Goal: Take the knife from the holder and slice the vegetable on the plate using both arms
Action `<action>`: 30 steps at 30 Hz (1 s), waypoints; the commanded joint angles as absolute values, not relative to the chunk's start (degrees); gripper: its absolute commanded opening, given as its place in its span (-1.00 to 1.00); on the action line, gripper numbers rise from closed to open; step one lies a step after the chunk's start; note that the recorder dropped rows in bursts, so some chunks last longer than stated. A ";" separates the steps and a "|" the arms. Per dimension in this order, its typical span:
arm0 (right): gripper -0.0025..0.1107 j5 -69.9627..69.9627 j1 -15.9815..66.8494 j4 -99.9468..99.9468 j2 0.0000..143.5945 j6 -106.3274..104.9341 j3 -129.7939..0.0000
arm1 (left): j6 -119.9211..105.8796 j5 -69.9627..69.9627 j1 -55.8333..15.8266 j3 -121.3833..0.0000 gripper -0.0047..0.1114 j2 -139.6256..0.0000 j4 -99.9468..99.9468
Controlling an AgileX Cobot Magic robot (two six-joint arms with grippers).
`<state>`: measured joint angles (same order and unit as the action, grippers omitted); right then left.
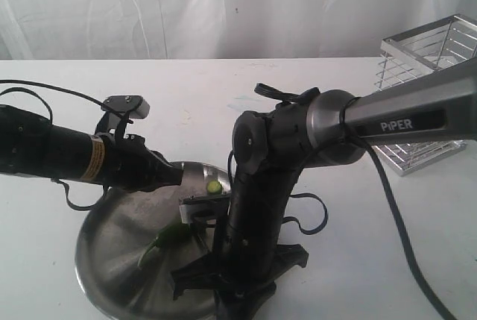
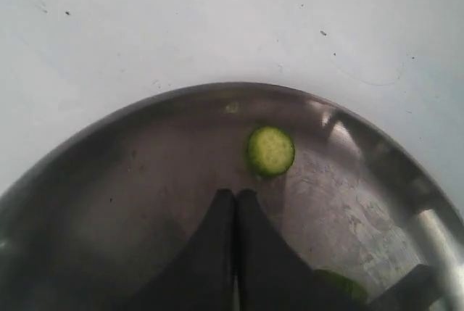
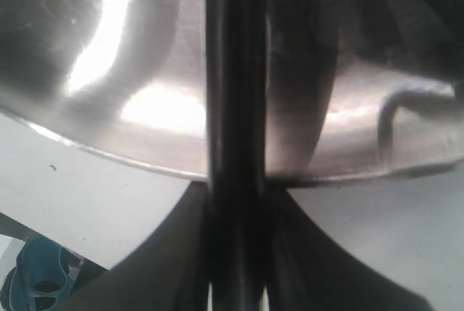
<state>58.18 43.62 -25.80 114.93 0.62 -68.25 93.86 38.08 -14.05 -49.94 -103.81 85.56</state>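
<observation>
Right wrist view showed the right end effector (image 3: 236,198) pinching the knife (image 3: 235,72), seen edge-on as a dark narrow bar reaching out over the plate (image 3: 145,108). The holder (image 1: 428,59) stood well apart at the far right of the bench (image 1: 186,89). With the knife out of it, the step in hand looked like the slicing itself. One round slice (image 2: 270,151) already lay on the plate, near the tip of the left end effector (image 2: 235,198). Its fingers were pressed together with nothing between them, low over the metal.

The pepper (image 1: 170,235) lay on the plate between the two end effectors. Whether the blade touched it could not be told. The next move probably called for the left end effector to come onto the pepper and steady it. The right would then bring the blade down squarely across it, and gently, since a small smooth pepper could roll on bare metal.

The pepper looked small and dark green, with a thin paler stem curving off one end.
</observation>
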 commanded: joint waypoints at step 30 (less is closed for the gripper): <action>-0.96 51.99 43.61 -20.98 115.79 2.26 -67.95 | 98.34 40.73 -16.81 -46.72 -0.92 -108.72 94.33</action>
<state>57.35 43.72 -25.12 114.65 1.38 -68.25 97.21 39.42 -16.03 -49.72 -108.34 88.79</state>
